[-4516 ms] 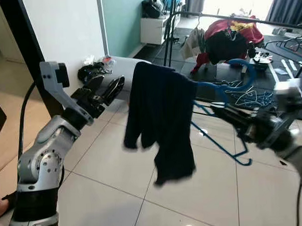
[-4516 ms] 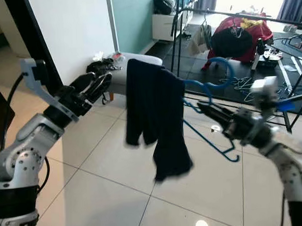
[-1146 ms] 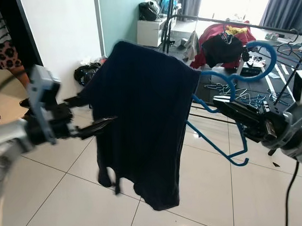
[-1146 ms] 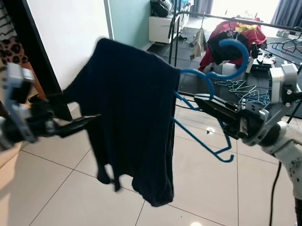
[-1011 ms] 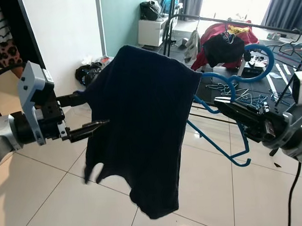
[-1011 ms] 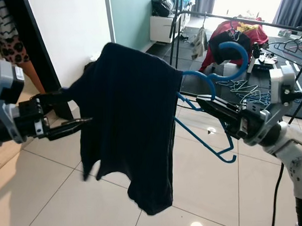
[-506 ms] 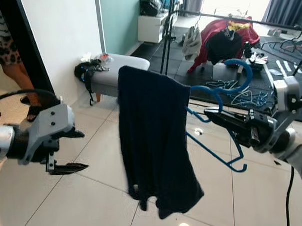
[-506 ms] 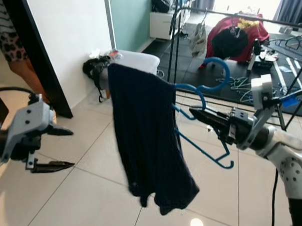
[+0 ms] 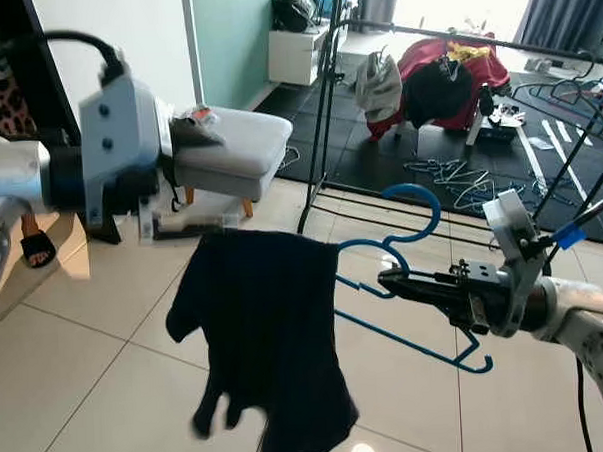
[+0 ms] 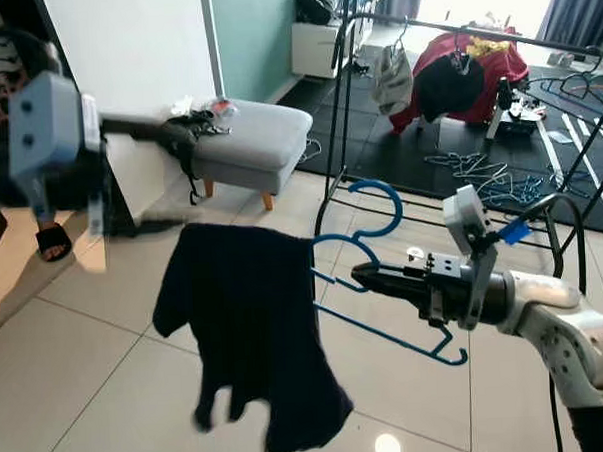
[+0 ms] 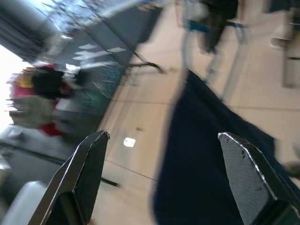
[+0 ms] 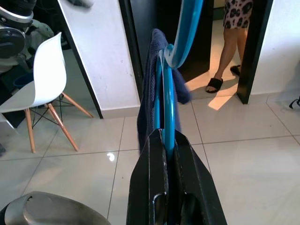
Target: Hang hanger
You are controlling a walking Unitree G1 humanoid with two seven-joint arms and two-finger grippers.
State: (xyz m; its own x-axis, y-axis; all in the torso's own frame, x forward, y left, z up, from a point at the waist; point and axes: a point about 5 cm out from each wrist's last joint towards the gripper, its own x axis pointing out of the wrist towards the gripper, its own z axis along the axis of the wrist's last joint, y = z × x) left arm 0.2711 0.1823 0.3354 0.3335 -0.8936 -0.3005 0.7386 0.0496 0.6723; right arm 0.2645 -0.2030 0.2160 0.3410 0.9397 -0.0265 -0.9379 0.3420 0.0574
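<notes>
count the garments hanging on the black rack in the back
2: a pale garment at the rack's left and a black one mid-rail. More may be hidden.

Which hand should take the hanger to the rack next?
Right. The right hand is already shut on the blue hanger, with the dark garment draped over its far end, and the clothes rack stands ahead of it. The left hand is open, holding nothing, off to the garment's side.

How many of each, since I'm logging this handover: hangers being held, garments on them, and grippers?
blue hanger: 1
dark garment: 1
grippers: 2, left gripper and right gripper
Total: 4
</notes>
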